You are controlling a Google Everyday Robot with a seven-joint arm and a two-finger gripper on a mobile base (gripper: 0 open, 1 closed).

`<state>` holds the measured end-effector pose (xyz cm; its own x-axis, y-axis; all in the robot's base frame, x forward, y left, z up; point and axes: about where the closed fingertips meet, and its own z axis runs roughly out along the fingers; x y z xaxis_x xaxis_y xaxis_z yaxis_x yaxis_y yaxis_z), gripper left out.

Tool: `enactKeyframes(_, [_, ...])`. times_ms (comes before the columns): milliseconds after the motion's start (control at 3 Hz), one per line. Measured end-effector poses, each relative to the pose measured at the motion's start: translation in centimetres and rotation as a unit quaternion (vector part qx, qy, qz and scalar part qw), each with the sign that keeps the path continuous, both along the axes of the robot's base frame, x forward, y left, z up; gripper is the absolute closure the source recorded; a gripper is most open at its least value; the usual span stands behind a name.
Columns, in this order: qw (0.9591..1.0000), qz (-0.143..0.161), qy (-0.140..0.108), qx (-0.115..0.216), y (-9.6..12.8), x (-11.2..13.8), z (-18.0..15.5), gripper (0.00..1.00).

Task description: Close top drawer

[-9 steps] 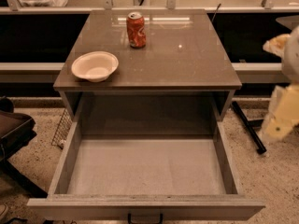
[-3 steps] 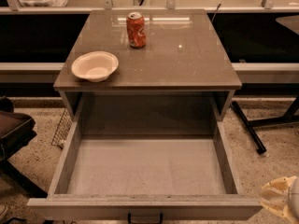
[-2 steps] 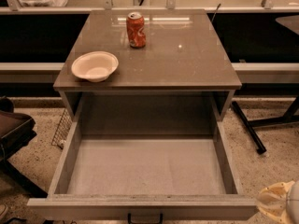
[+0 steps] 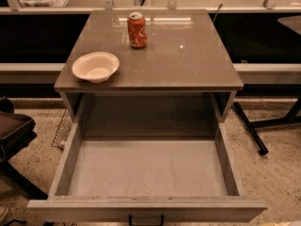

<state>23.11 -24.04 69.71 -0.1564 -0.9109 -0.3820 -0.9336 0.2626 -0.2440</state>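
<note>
The top drawer (image 4: 146, 168) of the grey cabinet is pulled far out toward me. Its pale grey inside is empty. Its flat grey front (image 4: 84, 209) runs along the bottom of the view, with the small dark handle (image 4: 146, 219) centred at the lower edge. The two lower drawers are hidden under it. My gripper is out of view, below the bottom right corner of the picture.
On the cabinet top (image 4: 188, 60) stand a white bowl (image 4: 95, 66) at the left and a red soda can (image 4: 137, 30) at the back. A dark chair (image 4: 14, 131) and a wire rack (image 4: 62, 130) are at the left. Black stand legs (image 4: 249, 128) lie on the floor at the right.
The pale gripper went from the right side down to the bottom right corner, then sank out of the picture. The drawer, bowl and can have not moved.
</note>
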Motion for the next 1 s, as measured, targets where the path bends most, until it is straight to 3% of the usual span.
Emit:
enactKeyframes(333, [0.9980, 0.051, -0.003, 0.037, 4.2, -0.1, -3.5, 1.00])
enactKeyframes(1000, [0.9939, 0.090, -0.024, 0.059, 8.0, 3.4, -5.0, 1.00])
